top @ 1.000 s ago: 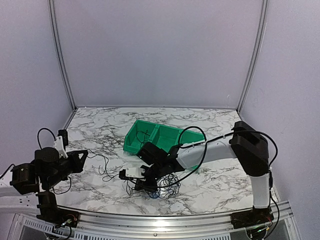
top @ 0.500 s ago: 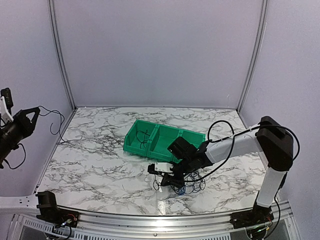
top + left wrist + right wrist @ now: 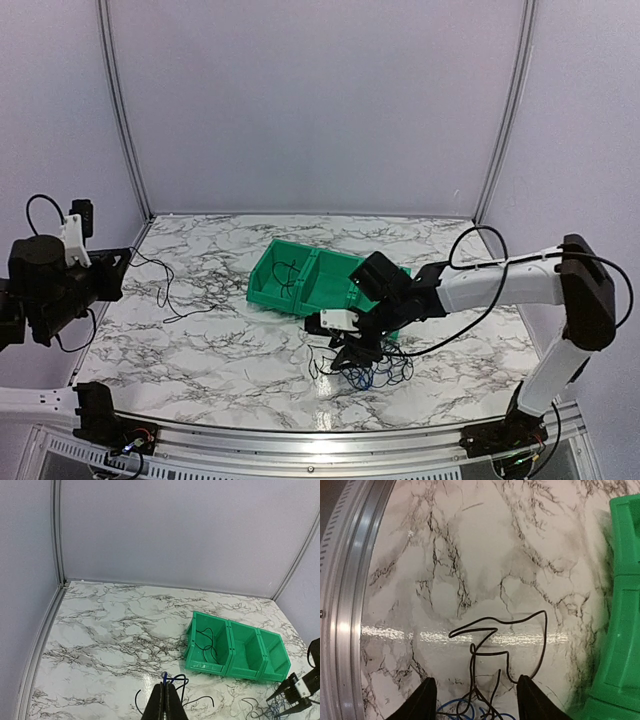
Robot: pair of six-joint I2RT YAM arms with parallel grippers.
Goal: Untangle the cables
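Near the front edge, a silver aluminium rail (image 3: 347, 605) borders the white marble-patterned surface (image 3: 230, 350). Just past it, the right end effector (image 3: 476, 682) sits low over the tangle of hair-fine black and blue cables (image 3: 368, 372), jaws spread wide, nothing clamped. Right wrist view: one black loop of the tangle lies flat on the surface ahead of the fingertips (image 3: 427, 697), and blue strands sit between them at the bottom of the frame. Can't tell whether the fingers touch any strand.

Left side: the left end effector (image 3: 112, 270) is up off the surface, jaws pinched closed on a single thin black cable (image 3: 162, 292). The cable hangs from the tips in a slack curve down toward the surface, well apart from the tangle. Left wrist view shows a short blue bit right at the pinch point.

Further back: a green plastic three-compartment bin (image 3: 275, 295) stands just behind the tangle, with a thin black strand curled in its left compartment. The right arm hides part of its right end. Behind that is a plain lilac back wall (image 3: 320, 100).
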